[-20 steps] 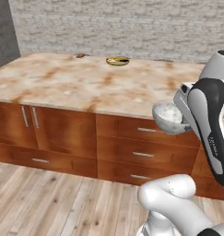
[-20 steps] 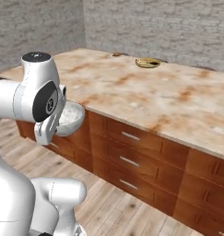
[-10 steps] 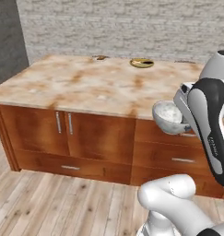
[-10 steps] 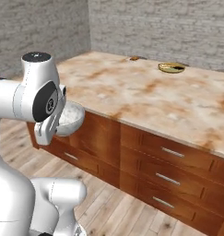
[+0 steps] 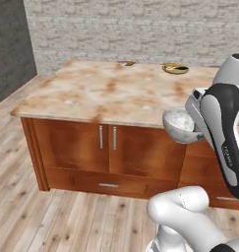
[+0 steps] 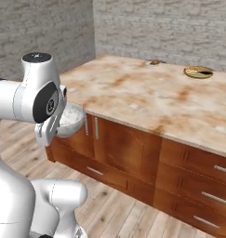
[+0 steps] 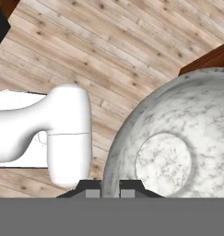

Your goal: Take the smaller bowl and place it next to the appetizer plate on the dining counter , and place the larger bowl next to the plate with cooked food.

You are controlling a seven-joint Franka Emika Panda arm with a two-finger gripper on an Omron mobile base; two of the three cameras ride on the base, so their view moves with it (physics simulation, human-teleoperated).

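The room has a wood plank floor point(image 5: 67, 216) and a grey brick wall point(image 5: 140, 29). The dining counter point(image 5: 116, 93) is long, with a tan stone top with rust marks and a red-brown wood base with doors and drawers.

The gripper point(image 7: 110, 189) is shut tight on the rim of the smaller bowl point(image 7: 178, 152). The bowl is grey-white and speckled. It is up in the air, off the counter, beside its near edge. In the hand view the rim sits right between the two dark finger tips point(image 7: 91, 190), and the rest of the bowl spreads out past the jaws.

Far beyond the jaws, at the back of the counter top, lies a yellow plate point(image 5: 175, 68). What is on it is too small to make out. A small brown thing point(image 5: 129, 63) near it is also too tiny to name. The arm hides part of the bowl in both base views.
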